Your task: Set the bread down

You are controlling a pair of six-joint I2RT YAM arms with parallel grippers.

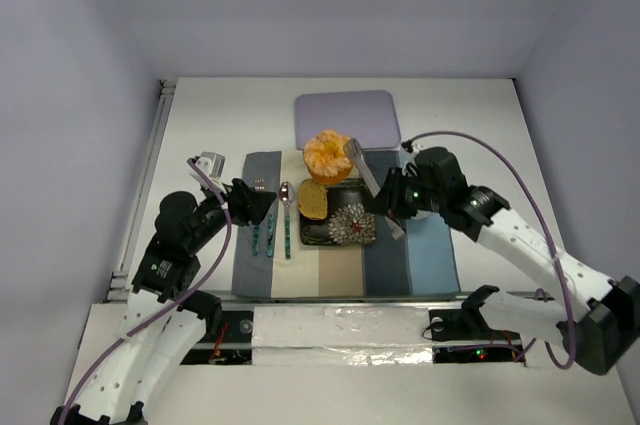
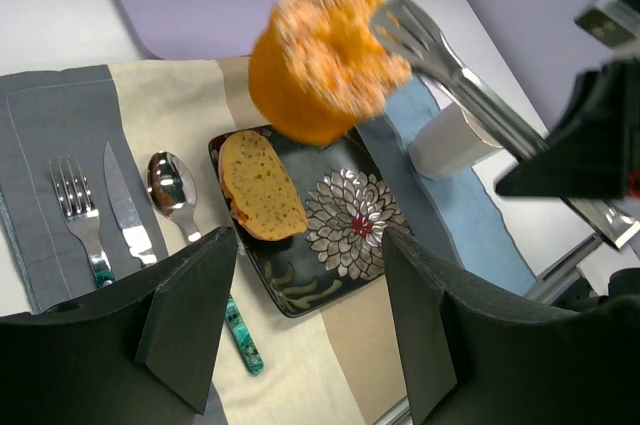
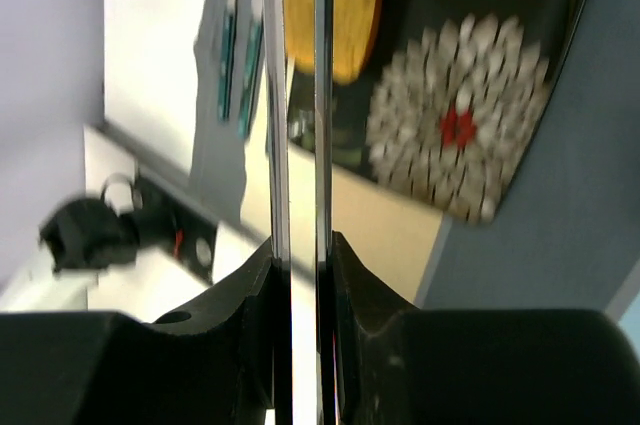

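The left pincer [image 1: 262, 201] hovers open over a striped placemat [image 1: 420, 260] on the desk [image 1: 200, 125], near a fork [image 2: 75, 200], knife [image 2: 125, 210] and spoon [image 2: 170, 185]. The right pincer [image 3: 298, 255] is clamped on metal tongs [image 1: 365, 173]. Between them sits a dark flowered plate [image 1: 315, 233], with the bread [image 1: 314, 199] lying flat on its left part. The tongs' tips hold a second piece of bread at the plate's far edge. Beyond lies a purple mat [image 1: 347, 113].

bread [image 2: 262, 187]: on the plate's [image 2: 300, 290] left half
second piece of bread: over the plate's far edge, tongs [image 2: 455, 75] against its right side
spoon [image 2: 172, 188], knife [image 2: 122, 207], fork [image 2: 80, 210]: left of the plate
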